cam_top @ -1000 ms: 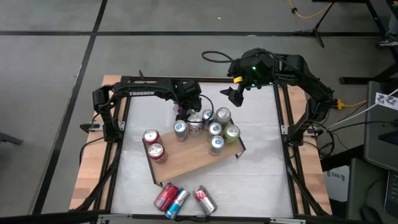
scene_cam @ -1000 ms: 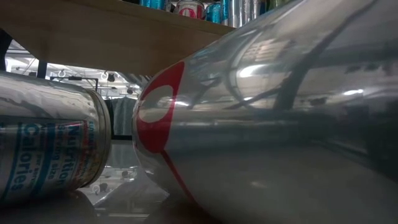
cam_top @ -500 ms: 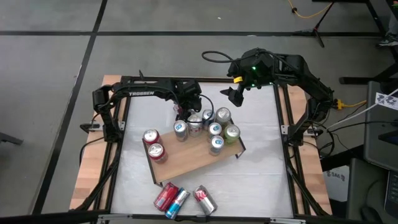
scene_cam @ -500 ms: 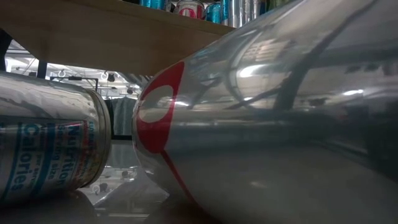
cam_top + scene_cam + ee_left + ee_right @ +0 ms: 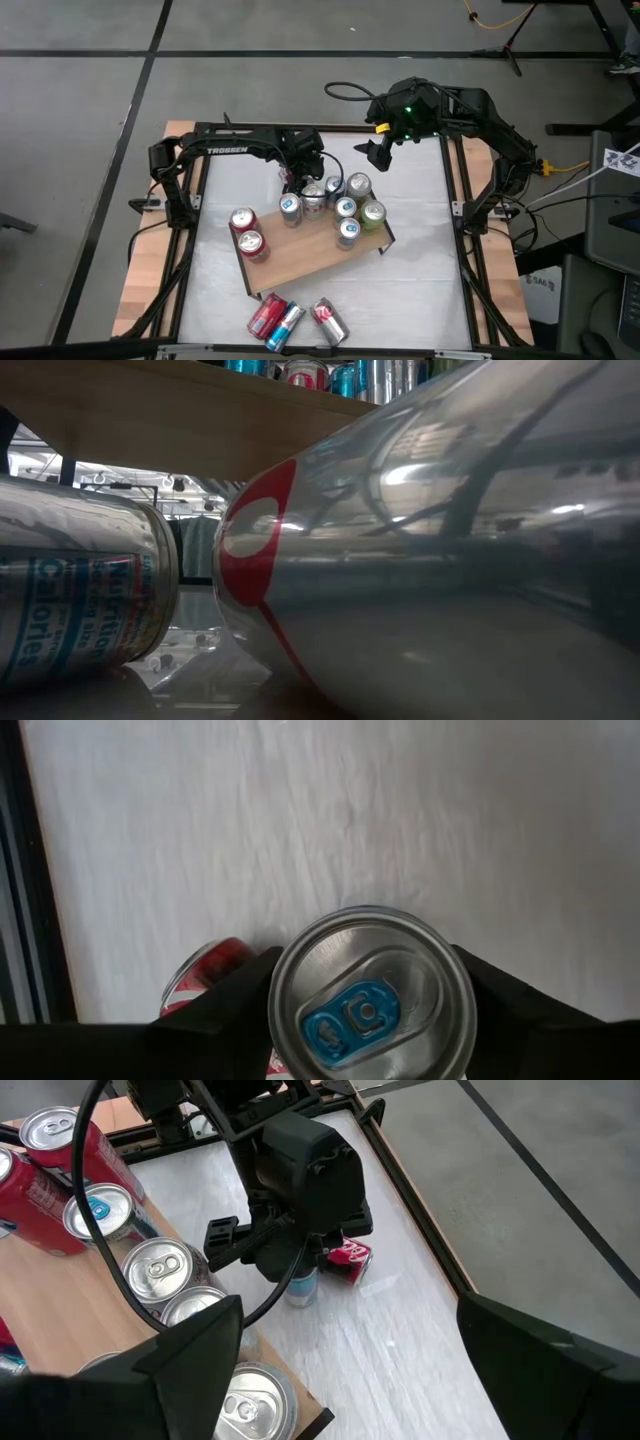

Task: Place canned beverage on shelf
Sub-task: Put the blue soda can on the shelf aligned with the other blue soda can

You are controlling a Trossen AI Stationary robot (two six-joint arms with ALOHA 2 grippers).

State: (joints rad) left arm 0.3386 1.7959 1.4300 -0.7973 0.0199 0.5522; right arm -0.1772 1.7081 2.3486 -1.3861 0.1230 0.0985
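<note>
Looking down from overhead, the left gripper [image 5: 296,180] sits just beyond the far edge of the shelf [image 5: 300,262], over the white tabletop [image 5: 420,290], while the right gripper [image 5: 378,150] waits farther off to the right, raised and clear of the cans. Nine upright cans crowd mostly the shelf's far half, and three more lie on their sides on the tabletop near the front. At table height, one of those fallen cans, the silver-and-red can [image 5: 440,560], fills nearly everything, with the shelf's underside above it. Through the left wrist camera, the dark fingers [image 5: 230,1010] close on either side of a silver can with a blue tab [image 5: 370,1005], standing upright on the tabletop with a small red can [image 5: 205,970] lying just beside it; the grip looks snug. From the right wrist, its own fingers [image 5: 190,1350] stand wide apart and empty, and the left arm is seen bearing down on that can just off the shelf's corner. I would judge the lift is next: rise straight, clear the red can and neighbouring tops, then set it in the open near part of the board.
</note>
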